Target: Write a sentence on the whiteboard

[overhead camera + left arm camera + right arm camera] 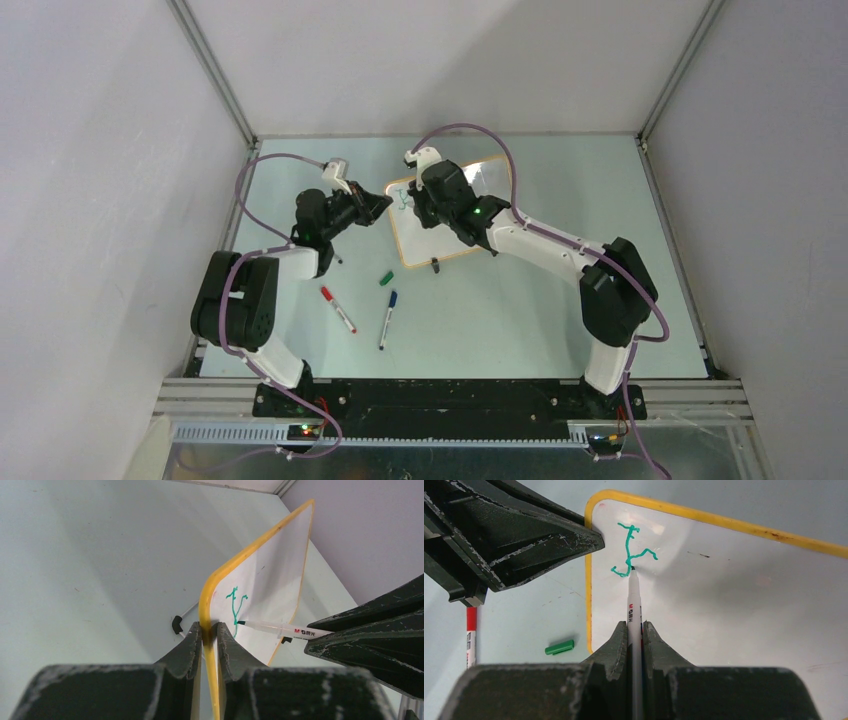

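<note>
Right hand (634,628) grips marker (632,592) pointing straight ahead, tip on whiteboard (734,595); left hand (209,631) clamps its edge

place: robotics lab test cell | enclosure: plain grey panel walls (100,150) on aluminium frame rails (213,70) | bench: pale table (500,320), 2 arms (left arm (245,295), right arm (615,290)) bolted to a black base plate (450,396) at its near edge | wiring: purple cables (465,126) looping along the arms, lit circuit boards (305,430) below the plate
</note>
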{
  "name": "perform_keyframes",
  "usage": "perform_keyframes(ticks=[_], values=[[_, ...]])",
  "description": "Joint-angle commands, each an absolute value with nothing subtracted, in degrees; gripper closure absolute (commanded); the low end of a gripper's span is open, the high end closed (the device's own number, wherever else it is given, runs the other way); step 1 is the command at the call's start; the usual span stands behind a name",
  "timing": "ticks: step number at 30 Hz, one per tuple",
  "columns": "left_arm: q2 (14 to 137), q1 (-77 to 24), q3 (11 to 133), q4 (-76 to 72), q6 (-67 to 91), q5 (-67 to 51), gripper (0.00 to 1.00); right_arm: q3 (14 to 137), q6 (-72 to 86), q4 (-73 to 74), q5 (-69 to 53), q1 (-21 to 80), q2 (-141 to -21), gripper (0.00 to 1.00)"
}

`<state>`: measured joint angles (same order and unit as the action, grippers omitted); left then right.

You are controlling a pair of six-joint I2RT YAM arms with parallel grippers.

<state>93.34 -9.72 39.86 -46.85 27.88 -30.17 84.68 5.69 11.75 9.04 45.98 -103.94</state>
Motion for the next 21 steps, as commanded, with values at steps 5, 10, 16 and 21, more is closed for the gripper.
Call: perform_keyframes(ticks=[5, 10, 16, 21], values=[[92.07, -10.03, 39.95, -48.25, 25.14, -30.15, 1.0, 84.73, 5.27, 12.29, 14.63, 44.96, -102.5, 1.0], [92.05, -10.06, 39.98, -48.3, 25.16, -30.09, 1.0, 84.37, 6.46, 11.9, 15.25, 44.35, -101.87, 1.0], [92.13, -10.02, 40.07, -48.34, 25.17, -30.14, 1.0, 84.02, 7.06, 10.8, 13.38, 43.85, -101.35, 1.0], [92.26, -10.02, 40.12, -48.17, 25.16, -30.09, 1.0, 84.21, 7.11, 10.02, 11.96, 43.72, -101.46, 1.0]])
